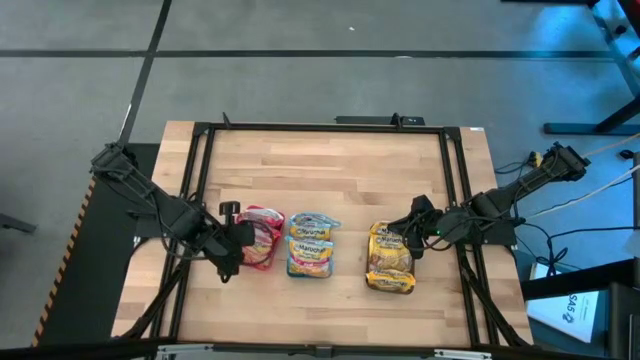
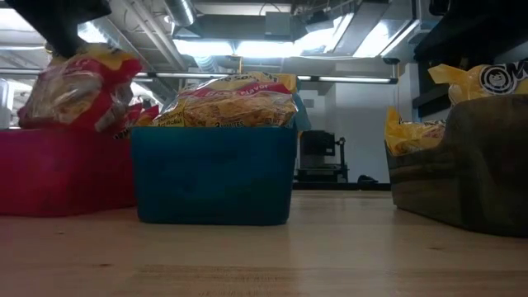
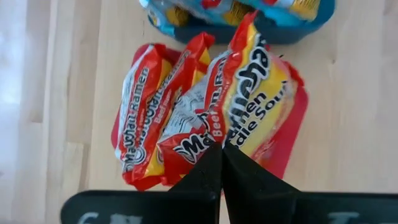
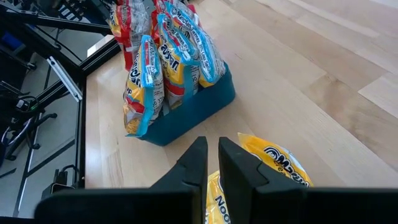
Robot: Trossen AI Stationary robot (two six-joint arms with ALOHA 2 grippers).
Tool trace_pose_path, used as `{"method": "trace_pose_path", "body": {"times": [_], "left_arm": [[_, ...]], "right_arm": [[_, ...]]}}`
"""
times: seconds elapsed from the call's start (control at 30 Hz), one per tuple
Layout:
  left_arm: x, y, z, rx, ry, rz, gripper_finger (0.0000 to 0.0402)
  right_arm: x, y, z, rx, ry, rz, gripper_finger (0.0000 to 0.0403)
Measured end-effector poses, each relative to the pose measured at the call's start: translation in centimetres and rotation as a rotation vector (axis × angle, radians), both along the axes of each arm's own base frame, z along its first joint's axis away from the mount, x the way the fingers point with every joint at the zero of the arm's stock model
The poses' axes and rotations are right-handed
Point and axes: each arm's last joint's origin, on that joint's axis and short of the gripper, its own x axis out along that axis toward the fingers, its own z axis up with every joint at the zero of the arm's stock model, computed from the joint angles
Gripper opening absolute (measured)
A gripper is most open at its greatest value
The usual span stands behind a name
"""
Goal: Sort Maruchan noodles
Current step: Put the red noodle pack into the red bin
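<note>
Three deep trays stand in a row on the wooden table. The red tray (image 2: 58,177) holds red Maruchan noodles (image 3: 143,106), and the blue tray (image 2: 214,173) holds blue-edged packets (image 1: 312,245). The dark grey tray (image 2: 462,165) holds yellow packets (image 1: 390,258). My left gripper (image 3: 221,149) hangs over the red tray, shut on one more red packet (image 2: 82,87). My right gripper (image 4: 212,152) hovers over the far end of the yellow packets (image 4: 277,165). It is shut to a thin slit with nothing in it. My left gripper pinches the red packet by a red sealed edge (image 3: 219,132) between its two fingertips. The fingers slant down from the table's left side. The packet hangs tilted below them, over the red tray and beside the packets standing in it (image 3: 249,93). Whether its lower end rests on them is unclear.
The trays sit with the dark grey one apart from the other two, toward the table's near edge, between my two arms. A black metal frame (image 1: 320,128) runs around the tabletop. Bare wood lies beyond the trays toward the far edge (image 1: 330,170).
</note>
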Motion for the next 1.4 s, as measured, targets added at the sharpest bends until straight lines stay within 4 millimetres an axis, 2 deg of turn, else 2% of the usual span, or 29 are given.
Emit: {"method": "trace_pose_path", "body": {"times": [0.47, 1.4], "left_arm": [[0.5, -0.5, -1.2, -0.009, 0.095, 0.015, 0.0000], [0.8, -1.3, -1.2, -0.202, 0.120, 0.040, 0.0000]], "right_arm": [[0.0, 0.0, 0.0, 0.000, 0.000, 0.001, 0.0039], [0.0, 0.0, 0.0, 0.001, 0.000, 0.001, 0.0039]]}}
